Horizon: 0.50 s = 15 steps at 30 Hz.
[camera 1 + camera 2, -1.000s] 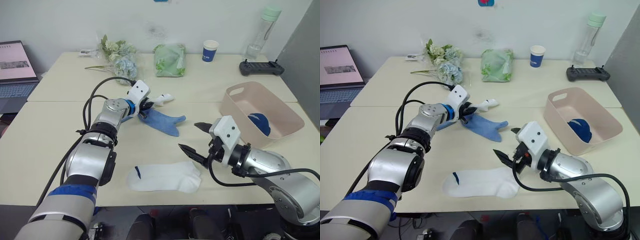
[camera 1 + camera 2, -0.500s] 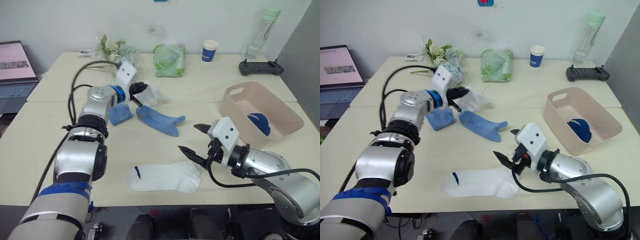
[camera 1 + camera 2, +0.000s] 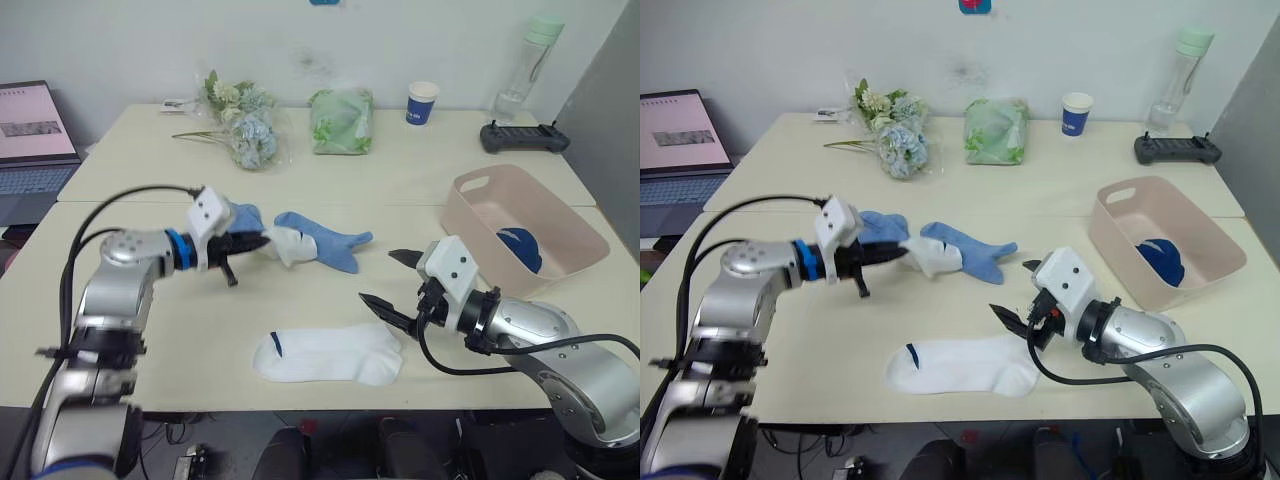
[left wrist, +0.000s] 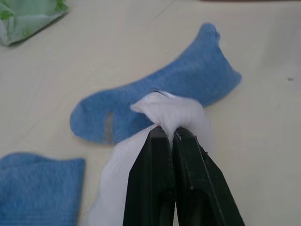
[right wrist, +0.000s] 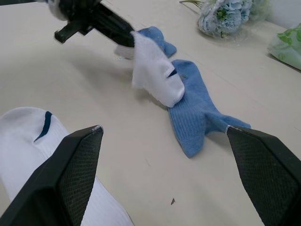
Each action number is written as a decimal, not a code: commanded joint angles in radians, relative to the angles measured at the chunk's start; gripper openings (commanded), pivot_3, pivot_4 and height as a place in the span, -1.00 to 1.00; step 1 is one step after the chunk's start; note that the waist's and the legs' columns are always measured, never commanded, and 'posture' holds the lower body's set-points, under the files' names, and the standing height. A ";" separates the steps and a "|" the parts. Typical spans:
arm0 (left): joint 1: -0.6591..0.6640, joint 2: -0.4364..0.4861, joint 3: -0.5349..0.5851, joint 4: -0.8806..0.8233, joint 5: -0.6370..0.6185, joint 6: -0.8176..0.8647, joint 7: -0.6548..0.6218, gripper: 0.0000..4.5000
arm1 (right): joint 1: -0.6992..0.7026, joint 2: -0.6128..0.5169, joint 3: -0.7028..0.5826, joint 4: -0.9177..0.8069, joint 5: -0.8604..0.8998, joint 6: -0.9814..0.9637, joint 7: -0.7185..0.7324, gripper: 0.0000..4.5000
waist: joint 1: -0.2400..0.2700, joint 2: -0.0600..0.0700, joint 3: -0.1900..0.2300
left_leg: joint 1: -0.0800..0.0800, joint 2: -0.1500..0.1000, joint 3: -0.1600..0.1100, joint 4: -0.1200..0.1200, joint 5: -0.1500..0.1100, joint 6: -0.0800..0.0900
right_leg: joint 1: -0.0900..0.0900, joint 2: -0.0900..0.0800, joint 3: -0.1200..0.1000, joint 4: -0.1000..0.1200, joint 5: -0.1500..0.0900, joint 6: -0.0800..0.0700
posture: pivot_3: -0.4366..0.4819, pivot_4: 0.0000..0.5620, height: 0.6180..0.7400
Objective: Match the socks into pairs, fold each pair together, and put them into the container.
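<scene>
Left eye view: the left gripper (image 3: 252,240) is clenched on a white sock (image 3: 283,246), which hangs bunched from the fingertips just above the table (image 3: 420,180), over the near end of a light blue sock (image 3: 325,240). A sec ago that gripper was farther back, w/ the white sock lying by the blue ones; since then it has been lifted and swung left and nearer. A second blue sock (image 3: 243,216) is seen just behind the gripper, folded or bunched, prob. shifted in the move.

The right gripper (image 3: 394,285) is spread wide and empty, unchanged, hovering by the toe of the other white sock (image 3: 327,356) flat at the near edge.

Meaning for the task: the white pair is being brought together but not yet matched or folded. A dark sock bundle (image 3: 519,247) sits in the container (image 3: 480,215) at right, apparently the navy pair, though it is partly hidden by the wall.
</scene>
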 commanded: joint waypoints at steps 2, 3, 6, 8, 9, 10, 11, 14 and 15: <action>0.139 -0.010 0.004 -0.224 -0.065 0.089 0.048 -0.98 | -0.015 -0.014 0.016 -0.006 -0.009 -0.035 0.017 1.00 | 0.003 0.000 0.000 | 0.000 0.000 -0.001 0.000 0.000 0.000 | 0.000 0.000 -0.001 0.000 0.000 0.000 | -0.05 -0.47 1.00; 0.177 -0.005 -0.008 -0.265 -0.067 0.099 0.050 -0.98 | -0.017 -0.016 0.021 -0.002 -0.012 -0.038 0.020 1.00 | 0.003 0.000 0.000 | 0.000 0.000 -0.001 0.000 0.000 0.000 | 0.000 0.000 -0.001 0.000 0.000 0.000 | -0.05 -0.47 1.00; 0.251 0.009 -0.034 -0.336 -0.052 0.099 0.057 -0.90 | -0.022 -0.024 0.037 0.008 -0.019 -0.046 0.025 1.00 | 0.003 0.000 0.000 | 0.000 0.000 0.000 0.000 0.000 0.000 | 0.000 0.000 -0.001 0.000 0.000 0.000 | -0.05 -0.47 1.00; 0.299 0.023 -0.049 -0.368 -0.032 0.067 0.055 -0.72 | -0.024 -0.029 0.049 0.015 -0.027 -0.054 0.028 1.00 | 0.003 0.000 0.000 | 0.000 0.000 0.000 0.000 0.000 0.000 | 0.000 0.000 0.000 0.000 0.000 0.000 | -0.05 -0.47 1.00; 0.314 0.029 -0.053 -0.380 -0.025 0.055 0.059 -0.58 | -0.025 -0.030 0.053 0.018 -0.029 -0.057 0.029 1.00 | 0.003 0.000 0.000 | 0.001 0.000 0.000 -0.001 0.000 0.000 | 0.000 0.000 0.000 0.000 0.000 0.000 | -0.05 -0.47 1.00; 0.329 0.033 -0.053 -0.393 -0.022 0.053 0.067 -0.46 | -0.025 -0.031 0.059 0.021 -0.031 -0.059 0.031 1.00 | 0.003 0.000 0.000 | 0.001 0.000 0.000 -0.001 0.000 0.000 | 0.000 0.000 0.000 0.000 0.000 0.000 | -0.05 -0.47 1.00; 0.344 0.041 -0.051 -0.405 -0.020 0.047 0.069 -0.31 | -0.026 -0.030 0.066 0.024 -0.035 -0.063 0.035 1.00 | 0.003 0.000 0.000 | 0.001 0.000 0.000 -0.001 0.000 0.000 | 0.000 0.000 0.000 0.000 0.000 0.000 | -0.05 -0.47 1.00; 0.376 0.049 -0.022 -0.425 -0.029 0.029 0.085 0.14 | -0.033 -0.026 0.085 0.040 -0.048 -0.075 0.044 1.00 | 0.003 0.000 0.000 | 0.001 0.001 0.000 -0.001 0.000 0.000 | 0.000 0.000 0.000 0.000 0.000 0.000 | -0.05 -0.47 1.00; 0.385 0.047 0.000 -0.435 -0.059 0.031 0.080 0.29 | -0.036 -0.024 0.091 0.046 -0.051 -0.078 0.046 1.00 | 0.003 0.000 0.000 | 0.001 0.001 0.000 -0.001 0.000 0.000 | 0.000 0.000 0.000 0.000 0.000 0.000 | -0.05 -0.47 1.00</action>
